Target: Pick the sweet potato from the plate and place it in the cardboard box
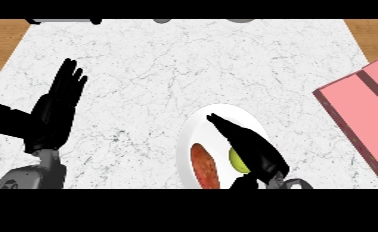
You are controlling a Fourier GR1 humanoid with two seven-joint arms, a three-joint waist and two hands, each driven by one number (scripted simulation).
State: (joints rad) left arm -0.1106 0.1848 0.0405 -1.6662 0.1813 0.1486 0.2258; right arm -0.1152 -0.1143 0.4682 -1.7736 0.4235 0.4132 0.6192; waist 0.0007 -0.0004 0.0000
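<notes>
Hovering right hand (247, 146), fingers held together, over white plate (193, 126) at 5 o'clock, beside orange sweet potato (205, 166), poised for grasping; pink box (354, 111) at 3 o'clock; left hand (59, 101) resting open.

The plate (193, 131) is set near on the tabletop (184, 61); the sweet potato (204, 166) is laid on it, with the cardboard box (354, 111) found at the right.

The reddish-brown sweet potato (205, 166) lies lengthwise on the white plate (193, 131). The pink box (353, 107) sits well apart at the table's right edge.
</notes>
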